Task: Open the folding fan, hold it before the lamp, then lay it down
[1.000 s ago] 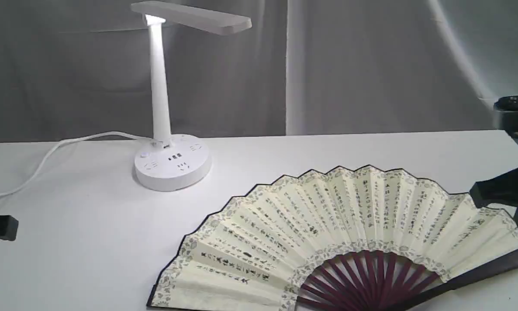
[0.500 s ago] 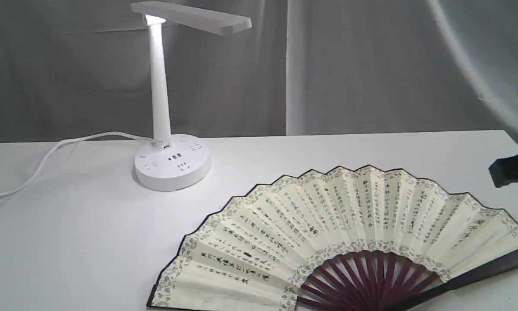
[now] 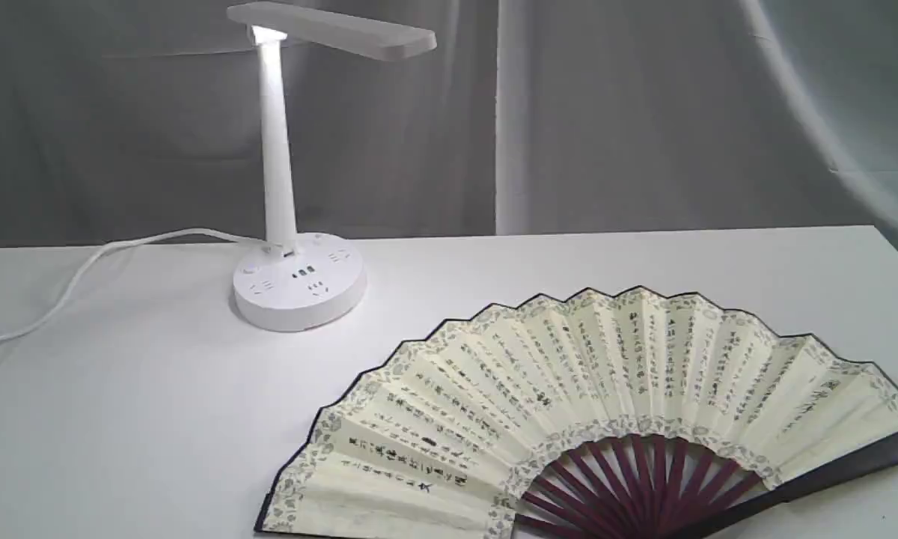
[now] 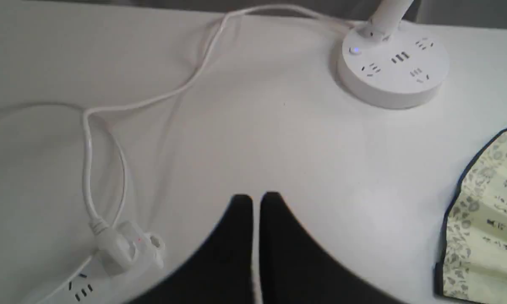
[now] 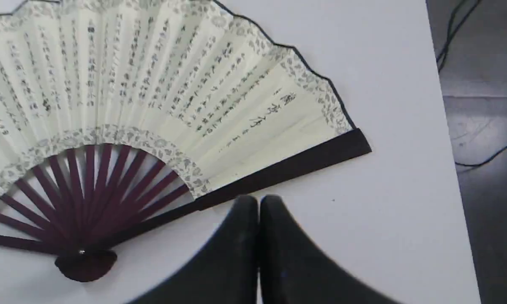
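Fan (image 3: 591, 404) is fully spread and lying flat on the table (image 3: 157, 419): cream pleats, black calligraphy columns, grey floral border, maroon ribs, dark guards. Right gripper (image 5: 258, 200) has its jaws pressed together and holds nothing, its tips well above the table. Left gripper (image 4: 256, 198) is clamped tight too, empty, above bare table, with the lamp (image 4: 393, 71) well ahead of it and the fan's border out toward the right gripper's side.
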{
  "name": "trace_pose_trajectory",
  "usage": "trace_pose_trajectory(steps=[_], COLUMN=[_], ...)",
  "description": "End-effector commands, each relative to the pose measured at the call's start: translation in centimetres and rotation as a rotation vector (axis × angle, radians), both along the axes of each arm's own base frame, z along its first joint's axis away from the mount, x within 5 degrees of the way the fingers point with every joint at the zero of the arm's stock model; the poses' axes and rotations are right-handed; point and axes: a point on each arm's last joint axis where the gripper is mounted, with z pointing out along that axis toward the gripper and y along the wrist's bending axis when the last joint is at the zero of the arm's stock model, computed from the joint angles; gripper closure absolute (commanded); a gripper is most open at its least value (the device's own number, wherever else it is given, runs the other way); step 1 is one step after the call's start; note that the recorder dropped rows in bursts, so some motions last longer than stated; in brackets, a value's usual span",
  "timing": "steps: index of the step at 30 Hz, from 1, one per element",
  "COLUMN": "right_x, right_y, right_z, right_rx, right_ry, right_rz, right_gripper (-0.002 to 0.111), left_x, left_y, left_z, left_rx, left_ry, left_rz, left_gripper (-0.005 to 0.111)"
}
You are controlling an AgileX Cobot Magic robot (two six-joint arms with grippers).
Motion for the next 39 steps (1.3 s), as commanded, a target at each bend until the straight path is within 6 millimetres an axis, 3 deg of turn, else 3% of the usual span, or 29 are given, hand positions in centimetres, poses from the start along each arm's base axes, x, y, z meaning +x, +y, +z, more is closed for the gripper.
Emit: trace_pose_trajectory(steps=[1, 8, 18, 30, 37, 39], right_x=[-2.3, -7.4, -15.7, -25.6, -30.7, -31.2], right_y=[0.2, 0.2, 0.0, -0.8, -1.5, -1.7], right_z=[1.2, 4.0, 6.1, 5.0, 3.4, 3.2], right_rx=[0.026, 0.022, -0.014, -0.08, -0.13, -0.141], right_ry=[-0.056, -0.221, -0.454, -0.654, -0.8, -0.817], right_rz=[0.005, 0.019, 0.033, -0.023, -0.081, -0.096], right_gripper=[0.108, 0.108, 0.108, 0.108, 0.108, 0.108], left_x=[-1.7, -5.2, -11.0, -21.3, -21.6, -21.5], left_y=[0.0, 0.0, 0.0, 0.1, 0.1, 0.1], left_z=[1.2, 2.8, 4.4, 3.7, 2.7, 2.8], left_rx=[0.003, 0.003, 0.004, 0.0, -0.002, -0.001], left_ry=[-0.073, -0.195, -0.4, -0.722, -0.642, -0.664], left_rz=[0.0, 0.002, 0.003, 0.009, 0.019, 0.015], left_gripper=[0.107, 0.107, 0.107, 0.107, 0.107, 0.107])
